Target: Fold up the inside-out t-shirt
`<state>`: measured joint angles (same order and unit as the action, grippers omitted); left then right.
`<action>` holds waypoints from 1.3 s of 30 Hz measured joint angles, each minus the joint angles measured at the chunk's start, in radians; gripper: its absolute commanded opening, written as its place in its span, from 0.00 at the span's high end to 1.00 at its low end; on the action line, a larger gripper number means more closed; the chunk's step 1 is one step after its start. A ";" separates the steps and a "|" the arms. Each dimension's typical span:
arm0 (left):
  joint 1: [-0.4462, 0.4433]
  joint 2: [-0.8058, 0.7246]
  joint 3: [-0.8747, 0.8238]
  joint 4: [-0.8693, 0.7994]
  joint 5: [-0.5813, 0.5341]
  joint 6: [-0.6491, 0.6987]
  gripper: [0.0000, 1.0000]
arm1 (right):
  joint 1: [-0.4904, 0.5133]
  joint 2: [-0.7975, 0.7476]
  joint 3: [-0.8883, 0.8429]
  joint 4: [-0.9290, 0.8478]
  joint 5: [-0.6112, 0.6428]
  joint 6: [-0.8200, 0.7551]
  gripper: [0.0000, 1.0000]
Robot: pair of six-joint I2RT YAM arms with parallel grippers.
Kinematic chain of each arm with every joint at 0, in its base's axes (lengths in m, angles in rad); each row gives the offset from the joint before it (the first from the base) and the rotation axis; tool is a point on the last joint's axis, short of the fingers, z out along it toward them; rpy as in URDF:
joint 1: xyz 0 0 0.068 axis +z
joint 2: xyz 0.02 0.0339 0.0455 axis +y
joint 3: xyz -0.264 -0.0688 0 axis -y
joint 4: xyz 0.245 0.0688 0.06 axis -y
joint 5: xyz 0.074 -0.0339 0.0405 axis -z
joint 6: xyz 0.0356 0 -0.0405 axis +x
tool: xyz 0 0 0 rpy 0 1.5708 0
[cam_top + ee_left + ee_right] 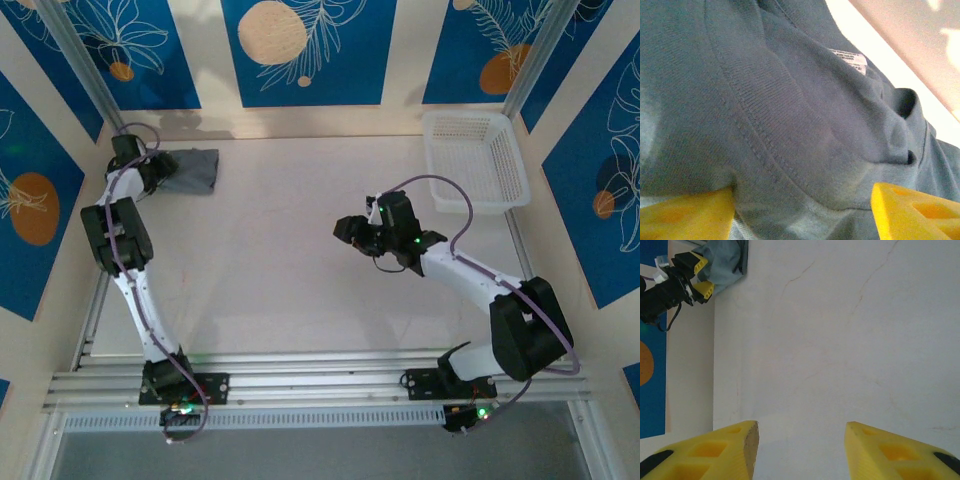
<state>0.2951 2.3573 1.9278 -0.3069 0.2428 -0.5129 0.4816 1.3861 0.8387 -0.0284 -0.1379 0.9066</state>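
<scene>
Where the surface [270, 260] runs into its far left corner, the inside-out t-shirt [188, 170] lies folded in a small slate-grey rectangle close to the back wall. The left arm [125, 240] reaches from its base at the near edge up into that corner, and the left jaws sit at the shirt's left side, against the cloth. Seen from the left wrist, the grey fabric lies in soft folds crossed by a stitched seam [760, 140], with a small white label [850, 59] showing near the top. The two yellow fingers [685, 215] of the left jaws stand apart at the bottom corners of that view, cloth bulging in the gap between them without being pinched.

Toward the middle of the surface, well apart from the shirt, the right arm [500, 290] bends in from its base at the near right, a purple cable [440, 185] looping above it. The right jaws hang over bare pale surface, their yellow fingers [720, 452] spread wide with only the surface between them. Far across that wrist view, the left jaws appear beside the grey shirt.

In the far right corner a white mesh basket [475, 160] stands upright, near the blue leaf-printed wall panels [300, 50]
</scene>
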 measured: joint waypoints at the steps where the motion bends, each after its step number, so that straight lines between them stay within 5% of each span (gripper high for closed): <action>1: 0.000 -0.016 -0.025 0.013 0.005 0.000 0.16 | -0.005 -0.009 0.000 -0.016 0.003 -0.005 0.51; 5: -0.002 -0.233 -0.348 0.119 0.016 -0.023 0.05 | -0.036 -0.085 0.000 -0.092 0.035 -0.054 0.48; 8: -0.006 -0.536 -0.653 0.187 0.023 -0.046 0.01 | -0.097 -0.188 -0.004 -0.144 0.081 -0.121 0.42; 14: -0.089 -1.139 -0.985 0.260 0.007 -0.019 0.01 | -0.217 -0.386 -0.104 -0.191 0.234 -0.254 0.08; 18: -0.191 -1.468 -1.199 0.259 -0.072 0.053 0.01 | -0.245 -0.440 -0.192 -0.186 0.380 -0.359 0.07; 22: -0.239 -1.690 -1.459 0.290 -0.186 0.163 0.01 | -0.266 -0.405 -0.365 0.032 0.545 -0.520 0.06; 26: -0.257 -1.631 -1.562 0.305 -0.278 0.239 0.01 | -0.352 -0.179 -0.459 0.250 0.560 -0.645 0.04; 31: -0.258 -1.395 -1.613 0.566 -0.296 0.297 0.01 | -0.475 0.116 -0.481 0.708 0.415 -0.721 0.01; 39: -0.267 -0.877 -1.607 1.044 -0.227 0.429 0.01 | -0.473 0.147 -0.491 0.874 0.372 -0.736 0.01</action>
<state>0.0284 1.4807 0.3210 0.7376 0.0154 -0.0841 0.0090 1.5333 0.3473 0.8455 0.2337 0.1707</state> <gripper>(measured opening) 0.990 0.989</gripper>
